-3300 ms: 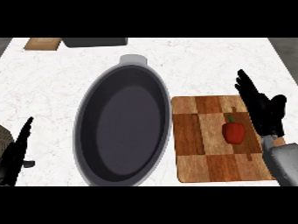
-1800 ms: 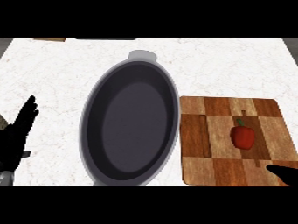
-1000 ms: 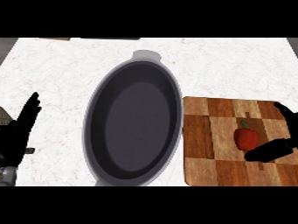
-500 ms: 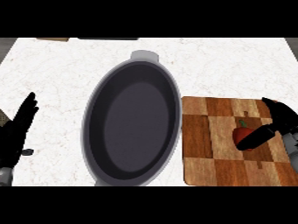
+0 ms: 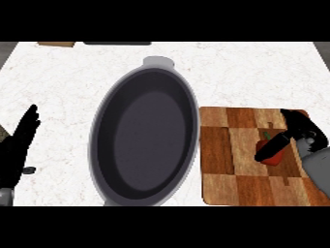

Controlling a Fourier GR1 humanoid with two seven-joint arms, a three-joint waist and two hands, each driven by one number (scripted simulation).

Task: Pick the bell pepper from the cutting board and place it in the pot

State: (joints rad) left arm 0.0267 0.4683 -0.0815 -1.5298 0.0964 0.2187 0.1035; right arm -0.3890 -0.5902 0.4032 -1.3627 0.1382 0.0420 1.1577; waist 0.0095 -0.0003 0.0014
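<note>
I saw the red bell pepper (image 5: 273, 151) on the cutting board (image 5: 228, 160), stem toward 12 o'clock, long axis 12-to-6. My right hand (image 5: 301, 131) curled around it. The pot (image 5: 144, 137) lay at 9 o'clock; my left hand (image 5: 11, 151) rested open beyond.

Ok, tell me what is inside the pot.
The pot shows only its bare dark bottom; nothing lies in it. The bell pepper is on the cutting board, with the right hand curled round it and hiding part of it.
</note>
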